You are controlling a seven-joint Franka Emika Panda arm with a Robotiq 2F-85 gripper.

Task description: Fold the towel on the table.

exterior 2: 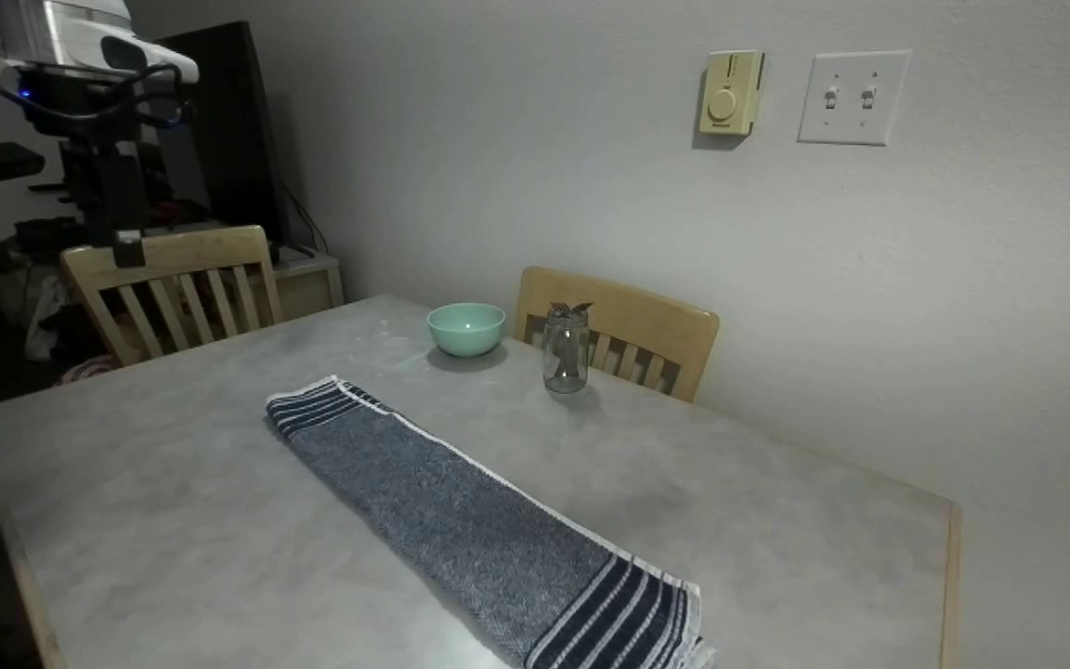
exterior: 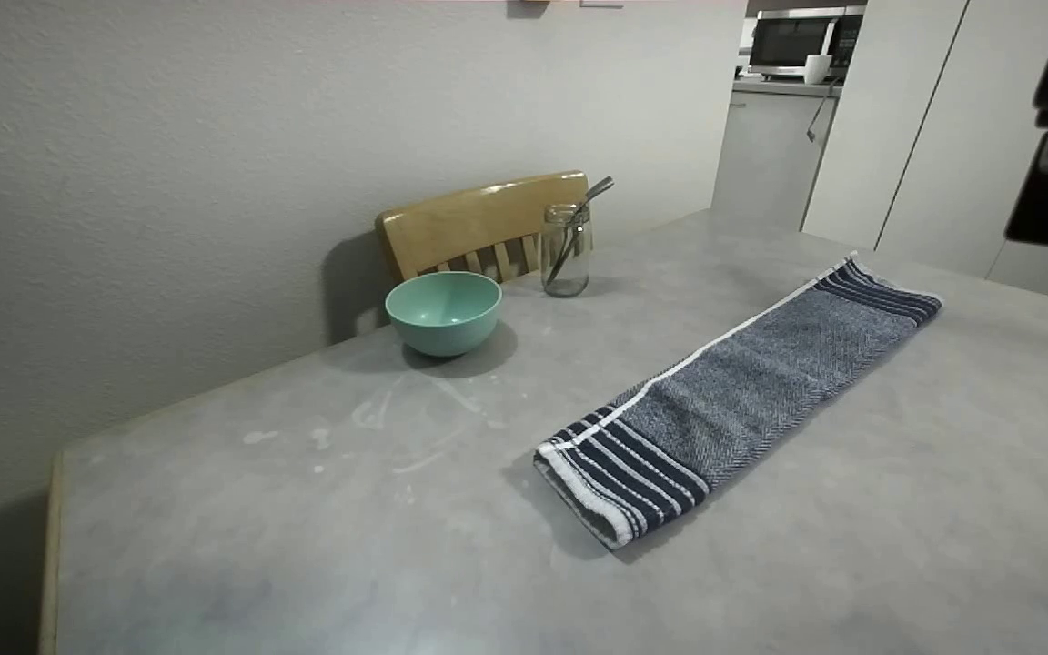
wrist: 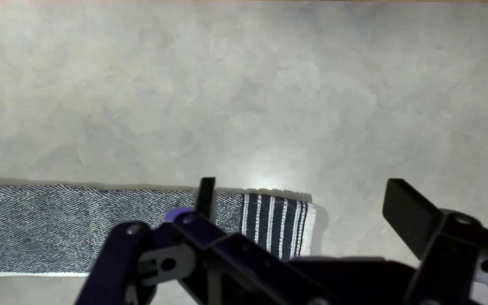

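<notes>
towel (exterior: 747, 382), blue-grey, long and narrow, dark bands with white stripes at both ends, white edging down one long side; lying on the table (exterior: 306, 546), apart from the teal bowl (exterior: 444, 318) and the glass jar (exterior: 566, 259) of utensils (exterior: 597, 189). claw (wrist: 301, 184), black, spread wide, fingers well apart; in both exterior views raised in the air, clear of towel and table; in the wrist view the towel's striped end shows through the gap, one finger in front of the cloth, the other beyond its white edge.
</notes>
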